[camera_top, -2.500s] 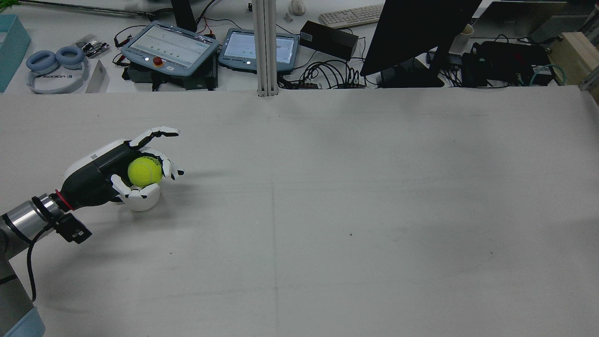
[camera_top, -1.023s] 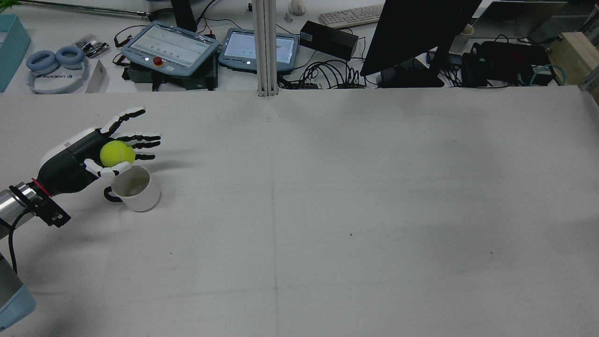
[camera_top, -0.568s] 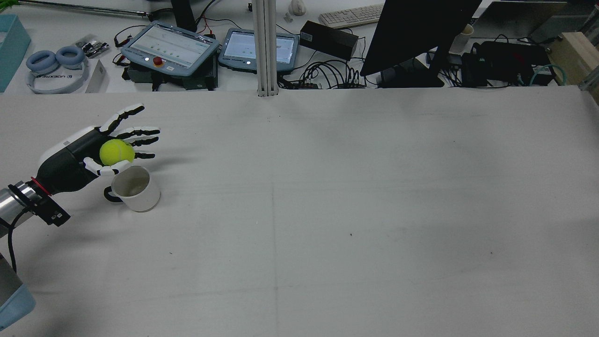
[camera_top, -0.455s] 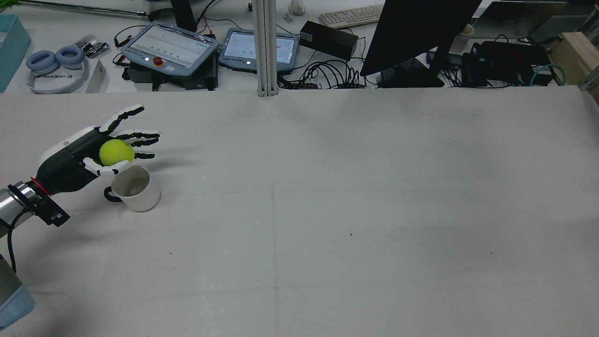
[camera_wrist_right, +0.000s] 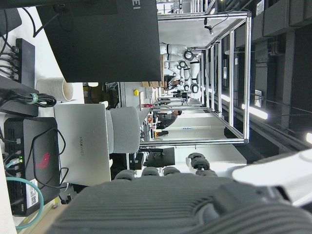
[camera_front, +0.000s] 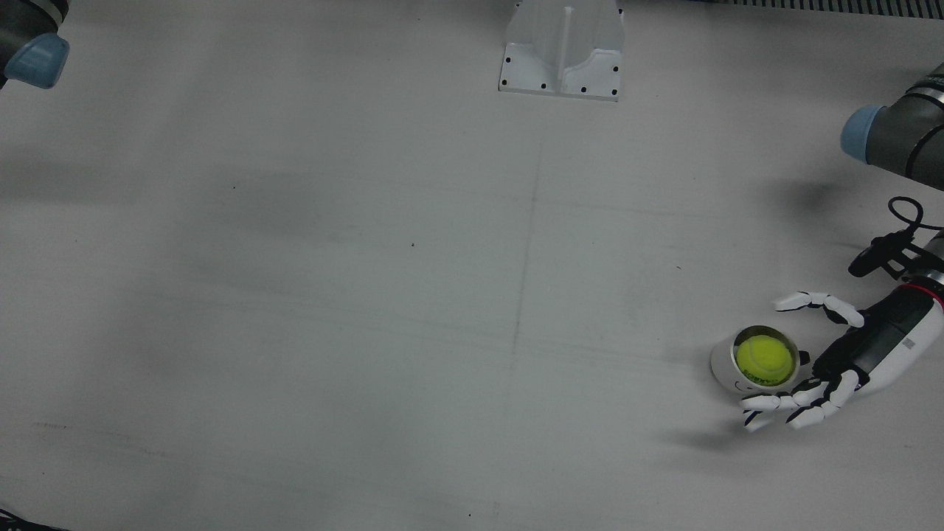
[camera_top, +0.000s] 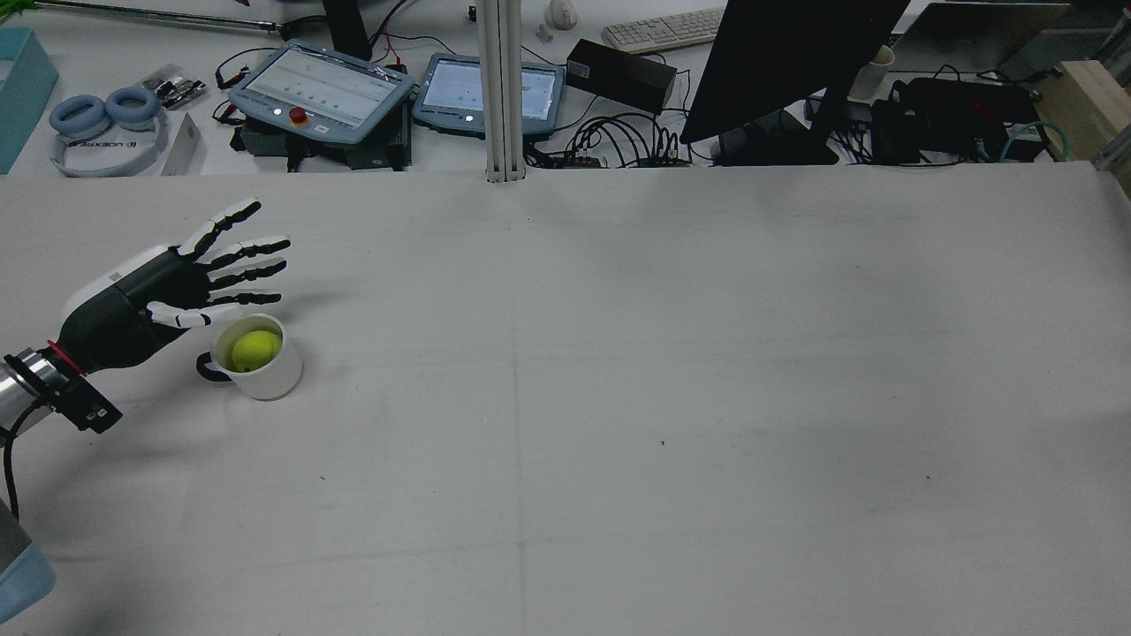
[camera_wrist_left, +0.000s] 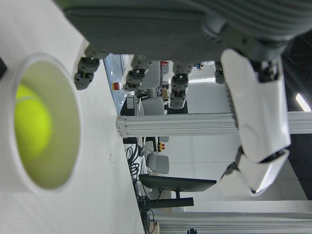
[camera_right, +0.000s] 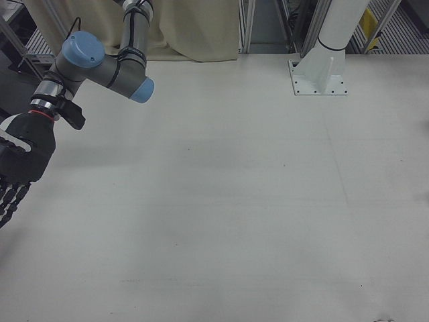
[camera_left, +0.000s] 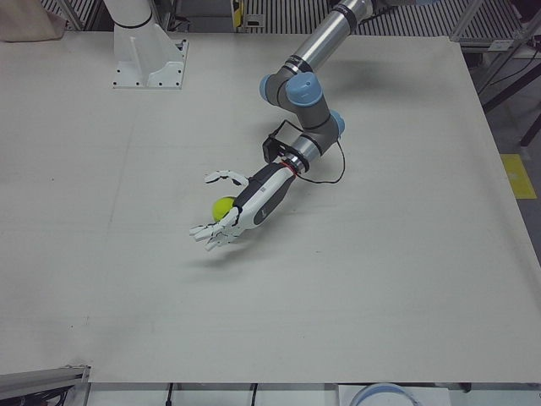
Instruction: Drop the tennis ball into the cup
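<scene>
Near the table's (camera_top: 618, 397) left edge in the rear view, the left hand (camera_top: 168, 287) hovers beside the cup (camera_top: 265, 375), fingers spread, holding nothing. The ball (camera_top: 254, 349) sits inside the cup. The right hand (camera_right: 17, 168) grips nothing visible; fingers extended.

Your black-and-white left hand (camera_top: 168, 287) hangs empty, just beside and slightly above the white ceramic cup (camera_top: 258, 356), palm turned toward it. Its fingers (camera_top: 231, 261) are straight and fanned apart past the cup's far side, the thumb reaching over the near rim. Your black right hand (camera_right: 20, 164) sits at the edge of the right-front view, its dark fingers (camera_right: 9, 201) pointing down and holding nothing.
</scene>
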### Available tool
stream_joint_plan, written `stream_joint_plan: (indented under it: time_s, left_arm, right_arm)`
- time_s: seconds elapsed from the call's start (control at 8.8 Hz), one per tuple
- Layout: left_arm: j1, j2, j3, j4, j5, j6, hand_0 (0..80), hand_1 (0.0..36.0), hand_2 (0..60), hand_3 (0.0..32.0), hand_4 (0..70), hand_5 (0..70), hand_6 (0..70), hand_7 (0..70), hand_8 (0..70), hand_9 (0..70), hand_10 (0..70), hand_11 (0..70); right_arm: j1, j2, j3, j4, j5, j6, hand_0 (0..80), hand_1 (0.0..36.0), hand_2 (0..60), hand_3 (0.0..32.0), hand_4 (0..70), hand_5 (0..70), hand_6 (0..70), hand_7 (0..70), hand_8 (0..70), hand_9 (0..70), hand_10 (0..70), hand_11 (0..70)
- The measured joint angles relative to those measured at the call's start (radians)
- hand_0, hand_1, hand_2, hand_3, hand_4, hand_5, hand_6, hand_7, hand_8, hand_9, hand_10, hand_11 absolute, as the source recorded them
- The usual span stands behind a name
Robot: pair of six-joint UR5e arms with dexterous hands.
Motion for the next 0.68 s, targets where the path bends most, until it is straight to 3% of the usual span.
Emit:
stream_joint_plan:
  time_s: [0.11, 0.34, 0.45, 0.57, 0.68]
  left_arm:
    - [-0.001, 0.013, 0.002, -0.013, 0.000, 0.000, 49.5, 21.8, 31.3, 32.0, 0.0, 12.7, 16.6, 12.6, 15.7, 3.5, 8.3, 13.7]
    - [-0.012, 0.028, 0.002, -0.030, 0.000, -0.003, 50.0, 21.8, 34.3, 32.0, 0.0, 15.1, 28.2, 10.7, 17.8, 3.2, 8.3, 13.8]
    - [-0.029, 0.030, 0.000, -0.033, 0.003, -0.006, 50.8, 22.9, 35.8, 32.0, 0.0, 15.1, 28.6, 11.5, 17.5, 3.4, 8.3, 13.8]
    - [-0.071, 0.029, 0.000, -0.026, 0.017, -0.012, 51.6, 24.0, 36.8, 32.0, 0.0, 15.2, 28.8, 12.7, 17.3, 4.0, 8.9, 14.7]
    - [-0.150, 0.022, 0.002, -0.008, 0.046, -0.017, 52.6, 24.5, 38.9, 31.4, 0.0, 17.0, 37.0, 12.6, 18.9, 4.5, 9.6, 15.9]
  right_arm:
    - [0.000, 0.000, 0.000, 0.000, 0.000, 0.000, 0.0, 0.0, 0.0, 0.0, 0.0, 0.0, 0.0, 0.0, 0.0, 0.0, 0.0, 0.0]
    - [0.000, 0.000, 0.000, 0.000, 0.000, 0.000, 0.0, 0.0, 0.0, 0.0, 0.0, 0.0, 0.0, 0.0, 0.0, 0.0, 0.0, 0.0]
    - [0.000, 0.000, 0.000, 0.000, 0.000, 0.000, 0.0, 0.0, 0.0, 0.0, 0.0, 0.0, 0.0, 0.0, 0.0, 0.0, 0.0, 0.0]
    - [0.000, 0.000, 0.000, 0.000, 0.000, 0.000, 0.0, 0.0, 0.0, 0.0, 0.0, 0.0, 0.0, 0.0, 0.0, 0.0, 0.0, 0.0]
    - [0.000, 0.000, -0.002, 0.000, 0.000, 0.000, 0.0, 0.0, 0.0, 0.0, 0.0, 0.0, 0.0, 0.0, 0.0, 0.0, 0.0, 0.0]
